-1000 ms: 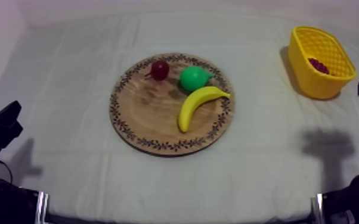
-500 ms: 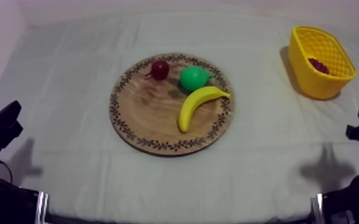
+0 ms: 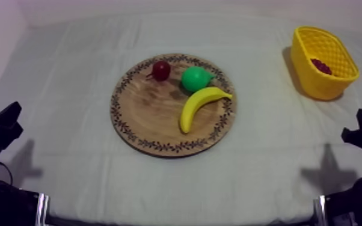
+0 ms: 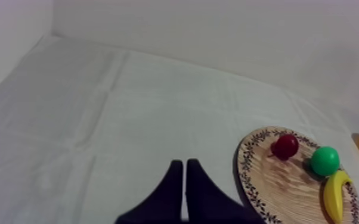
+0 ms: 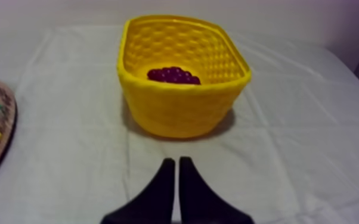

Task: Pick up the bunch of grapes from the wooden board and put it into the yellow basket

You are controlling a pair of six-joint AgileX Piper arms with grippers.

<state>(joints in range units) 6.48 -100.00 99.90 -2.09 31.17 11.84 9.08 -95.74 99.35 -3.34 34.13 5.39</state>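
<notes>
Purple bunch of grapes (image 5: 173, 75) inside yellow basket (image 5: 182, 110)

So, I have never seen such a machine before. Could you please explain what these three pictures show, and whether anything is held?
It is a robot with two arms at a cloth-covered table. One picture looks down from above; the other two come from cameras on the wrists. The left gripper and right gripper are both shut, holding nothing. On the wooden board lie a small red fruit, a pear and a banana. The bunch of grapes lies inside the yellow basket, ahead of the right gripper.
</notes>
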